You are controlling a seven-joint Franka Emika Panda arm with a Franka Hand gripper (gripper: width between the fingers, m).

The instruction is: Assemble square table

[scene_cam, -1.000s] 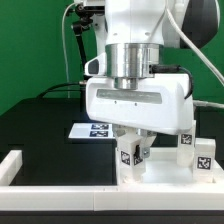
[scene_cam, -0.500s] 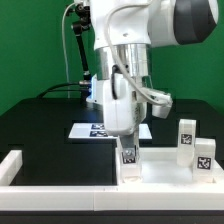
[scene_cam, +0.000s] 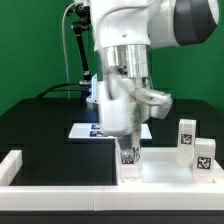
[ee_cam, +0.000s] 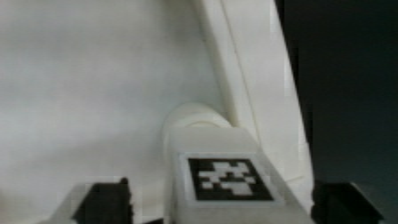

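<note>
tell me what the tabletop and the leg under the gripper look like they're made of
Tabletop: seemingly white plastic, smooth matte, with a moulded raised rim. Leg: same white plastic look, rounded edges, carrying a black-and-white tag, apparently printed. Neither can be confirmed by look alone.

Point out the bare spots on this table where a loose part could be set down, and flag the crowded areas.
Free: the black table between the marker board and the white fence bar at the exterior view's left. Crowded: the exterior view's right, where the gripper straddles a tagged leg on the tabletop, with two more legs beside it.
</note>
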